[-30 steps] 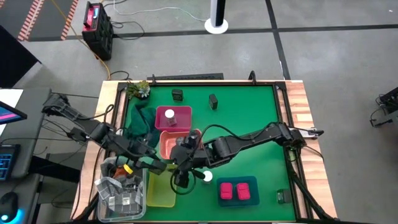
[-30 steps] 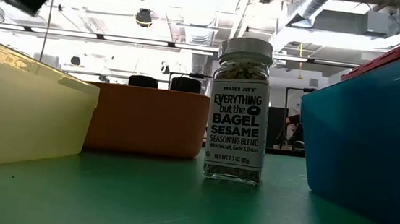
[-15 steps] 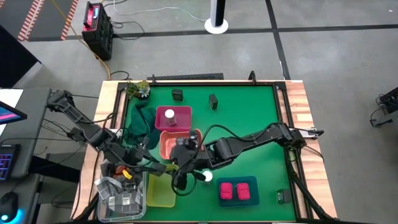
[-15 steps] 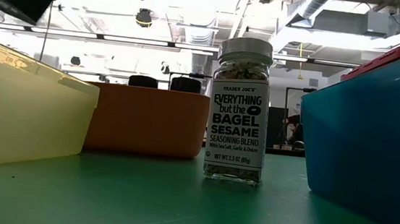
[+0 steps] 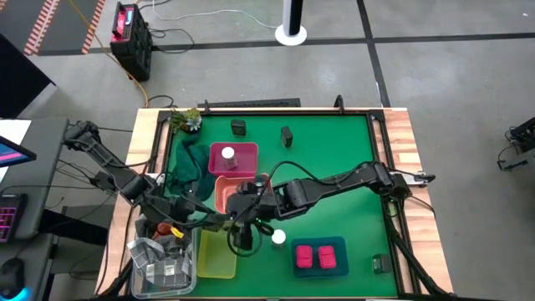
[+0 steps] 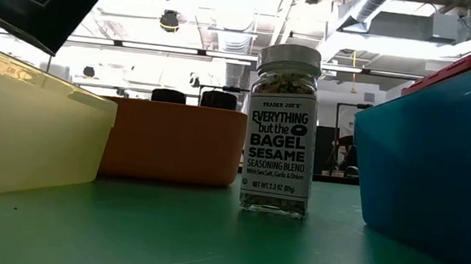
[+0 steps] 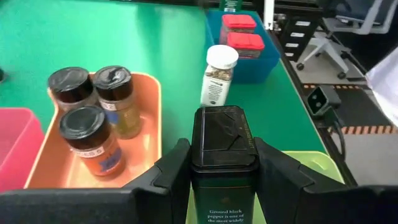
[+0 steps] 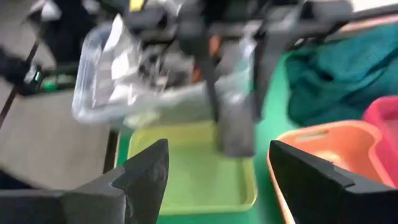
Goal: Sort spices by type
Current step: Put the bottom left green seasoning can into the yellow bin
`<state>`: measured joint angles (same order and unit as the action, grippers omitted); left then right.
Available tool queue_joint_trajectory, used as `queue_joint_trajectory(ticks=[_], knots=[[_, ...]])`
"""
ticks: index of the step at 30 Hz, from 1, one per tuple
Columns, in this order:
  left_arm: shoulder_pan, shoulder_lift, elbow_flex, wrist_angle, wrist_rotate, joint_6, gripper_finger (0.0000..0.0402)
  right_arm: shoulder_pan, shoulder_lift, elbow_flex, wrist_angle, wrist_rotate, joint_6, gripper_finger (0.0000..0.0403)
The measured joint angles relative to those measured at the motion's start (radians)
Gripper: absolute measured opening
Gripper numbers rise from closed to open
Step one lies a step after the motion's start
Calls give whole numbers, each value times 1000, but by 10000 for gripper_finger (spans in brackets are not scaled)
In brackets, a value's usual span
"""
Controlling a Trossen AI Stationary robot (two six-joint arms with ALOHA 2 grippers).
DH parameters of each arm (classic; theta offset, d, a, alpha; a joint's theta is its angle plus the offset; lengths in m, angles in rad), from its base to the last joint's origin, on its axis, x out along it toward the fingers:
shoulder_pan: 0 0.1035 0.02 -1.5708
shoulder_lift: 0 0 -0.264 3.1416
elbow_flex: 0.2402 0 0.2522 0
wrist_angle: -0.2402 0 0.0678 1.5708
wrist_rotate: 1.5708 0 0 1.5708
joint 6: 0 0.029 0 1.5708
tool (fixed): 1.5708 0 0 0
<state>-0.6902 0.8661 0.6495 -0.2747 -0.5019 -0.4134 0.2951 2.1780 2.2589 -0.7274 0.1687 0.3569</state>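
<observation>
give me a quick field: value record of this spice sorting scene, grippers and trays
left gripper: shut on the dark box, held over the yellow tray
right gripper: open, empty, near the yellow tray
orange tray: three dark-lidded jars
blue tray: two pink boxes
pink tray: one white-capped jar
loose on mat: white-capped jar between orange and blue trays; two dark boxes at far edge

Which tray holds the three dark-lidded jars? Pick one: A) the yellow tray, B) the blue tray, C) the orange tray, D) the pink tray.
C: in the left wrist view three dark-lidded jars stand in the orange tray, while the blue tray holds two red-topped boxes.
</observation>
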Motion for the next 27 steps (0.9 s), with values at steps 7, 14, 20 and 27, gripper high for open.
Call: queue_joint_trajectory(ticks=[7,14,20,27], knots=[[0,0,0,-37,-21,-57,138,-14,2,-1,-18,5,-83,302],[0,5,0,-35,-47,-86,138,-37,35,1,16,12,-172,302],[-6,4,0,-66,-54,-136,138,-36,101,-3,73,-16,-165,302],[-34,37,0,-69,-54,-157,138,-12,122,-5,68,-15,-137,302]])
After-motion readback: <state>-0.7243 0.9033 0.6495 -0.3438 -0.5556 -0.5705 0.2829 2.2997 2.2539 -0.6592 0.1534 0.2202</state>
